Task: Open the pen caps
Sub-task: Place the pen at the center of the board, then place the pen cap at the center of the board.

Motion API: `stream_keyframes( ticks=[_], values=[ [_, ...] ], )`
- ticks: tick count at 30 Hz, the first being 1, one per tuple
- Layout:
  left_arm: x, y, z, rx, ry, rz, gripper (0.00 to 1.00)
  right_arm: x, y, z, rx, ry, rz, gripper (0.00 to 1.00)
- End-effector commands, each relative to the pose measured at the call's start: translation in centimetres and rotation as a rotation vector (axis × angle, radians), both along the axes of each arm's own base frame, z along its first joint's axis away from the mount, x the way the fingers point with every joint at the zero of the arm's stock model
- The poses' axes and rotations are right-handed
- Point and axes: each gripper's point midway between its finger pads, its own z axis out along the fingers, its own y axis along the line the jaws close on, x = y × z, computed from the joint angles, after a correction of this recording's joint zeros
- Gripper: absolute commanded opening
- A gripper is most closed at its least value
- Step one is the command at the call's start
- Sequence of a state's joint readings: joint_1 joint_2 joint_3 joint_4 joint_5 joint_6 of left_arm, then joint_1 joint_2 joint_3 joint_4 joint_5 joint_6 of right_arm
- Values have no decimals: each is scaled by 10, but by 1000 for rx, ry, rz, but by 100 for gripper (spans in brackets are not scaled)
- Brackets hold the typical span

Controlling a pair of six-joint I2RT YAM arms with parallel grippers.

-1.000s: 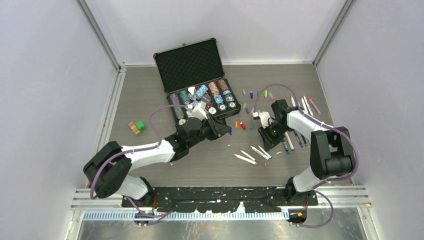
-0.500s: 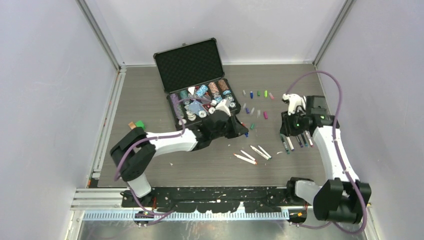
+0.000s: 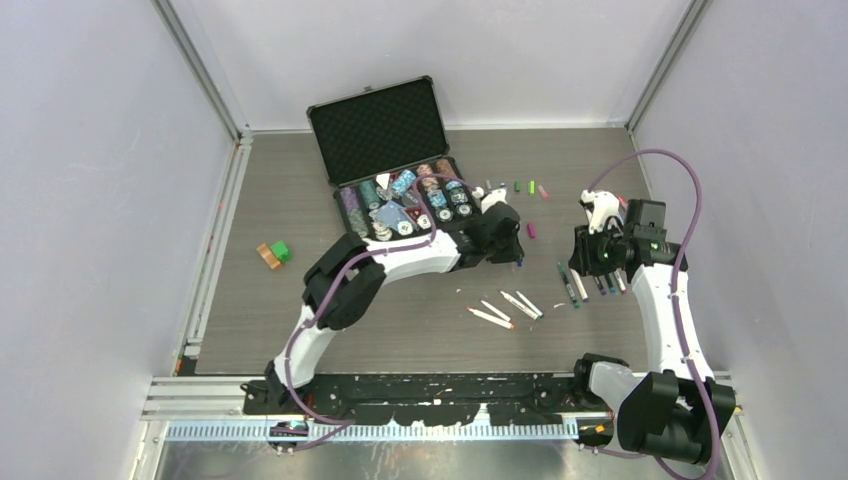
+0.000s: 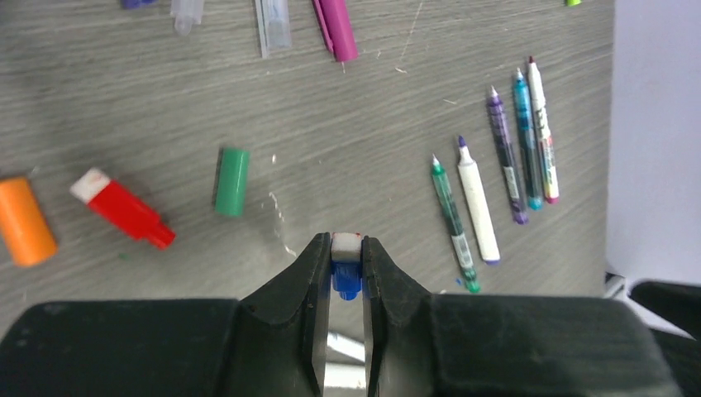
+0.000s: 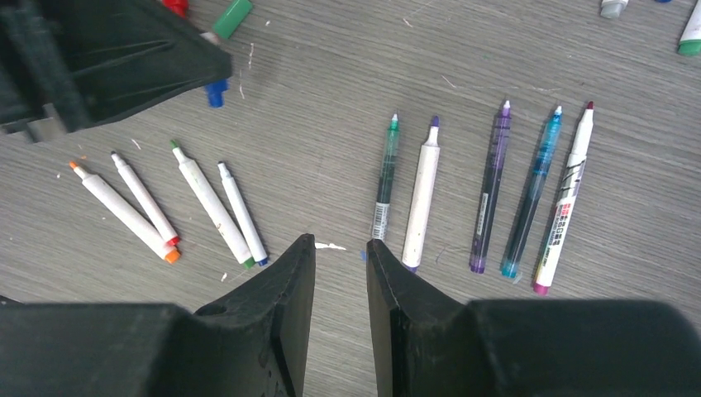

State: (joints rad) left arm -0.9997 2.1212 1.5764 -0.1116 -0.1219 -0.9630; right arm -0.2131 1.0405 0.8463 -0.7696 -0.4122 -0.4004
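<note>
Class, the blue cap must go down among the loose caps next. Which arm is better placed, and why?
Left. The left pincer is shut on the blue cap, above the loose caps; the right pincer hangs open and empty over the uncapped pens.

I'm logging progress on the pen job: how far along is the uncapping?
Done: nine slim marker pens lie with bare tips, five in a row and four white pens; loose caps like the short green plastic cap lie apart. In hand: the left tool pinches a small white-and-blue piece, cap or pen I cannot tell. The right tool is empty. Left: no capped pen shows clearly.
</note>
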Motion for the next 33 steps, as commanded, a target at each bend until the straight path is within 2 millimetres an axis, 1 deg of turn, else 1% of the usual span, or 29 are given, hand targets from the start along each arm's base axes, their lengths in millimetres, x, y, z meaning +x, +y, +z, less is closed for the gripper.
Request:
stream_keyframes(
  ticks=[1,5,6,9,13,18,23,25,28,32,33],
  values=[
    [11,-8,-13,91,-23,-23,0,6,0,8,7,-50,2,35],
    [18,-17,-23,127,-14,-31,2,5,1,7,15,-47,13,35],
    [20,-20,-21,129,-18,-33,3,5,1,7,18,-46,15,35],
    [22,-22,-29,152,-10,-36,6,4,2,7,24,-46,19,35],
    [25,-20,-38,190,-1,-31,10,4,2,8,28,-51,20,35],
    [27,-18,-35,216,-8,-28,19,3,3,8,35,-54,21,36],
    [28,-18,-31,222,-13,-26,26,2,3,9,41,-53,23,35],
    [28,-18,-29,221,-11,-27,31,2,3,9,41,-54,21,36],
    [26,-20,-20,202,-16,-40,34,2,3,10,44,-56,21,36],
    [23,-21,9,153,-41,-60,35,0,3,12,48,-59,25,35],
    [23,-22,22,123,-55,-70,34,0,3,13,50,-61,25,36]
  ],
)
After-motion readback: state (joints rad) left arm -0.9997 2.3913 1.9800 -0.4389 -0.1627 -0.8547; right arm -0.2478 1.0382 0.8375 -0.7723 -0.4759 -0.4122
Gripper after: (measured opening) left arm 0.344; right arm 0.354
